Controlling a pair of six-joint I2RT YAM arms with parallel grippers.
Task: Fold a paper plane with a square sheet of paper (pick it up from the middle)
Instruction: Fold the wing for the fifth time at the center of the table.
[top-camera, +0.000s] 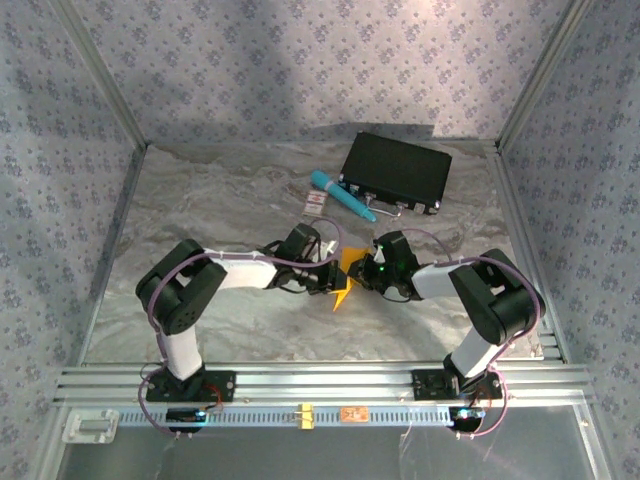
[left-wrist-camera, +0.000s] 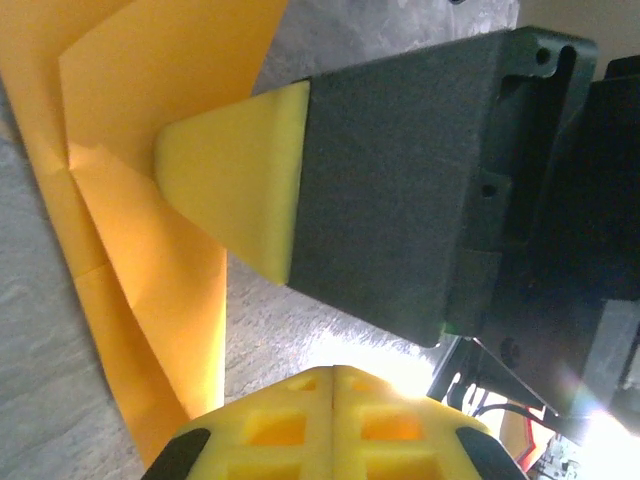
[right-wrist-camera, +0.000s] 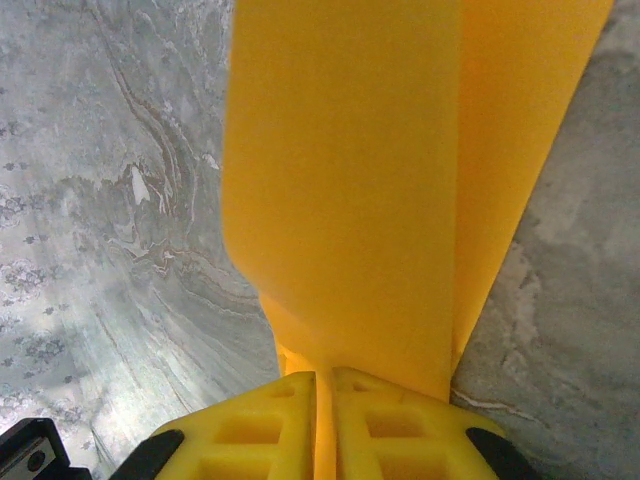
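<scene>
The creased sheet of paper (top-camera: 349, 264) lies mid-table (top-camera: 250, 190), between both arms and well nearer than the black case (top-camera: 395, 172). The right gripper (right-wrist-camera: 323, 378) is clamped on a raised flap (paper rises straight from between its pads). The left gripper (left-wrist-camera: 333, 375) is closed, its pads pressed together beside the sheet's edge; whether it pinches any paper cannot be told.

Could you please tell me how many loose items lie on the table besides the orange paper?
3: a black rectangular case at the back right, a teal cylindrical pen beside its near-left side, and a small white-and-red card just nearer than the pen's left end. Others may be hidden.
</scene>
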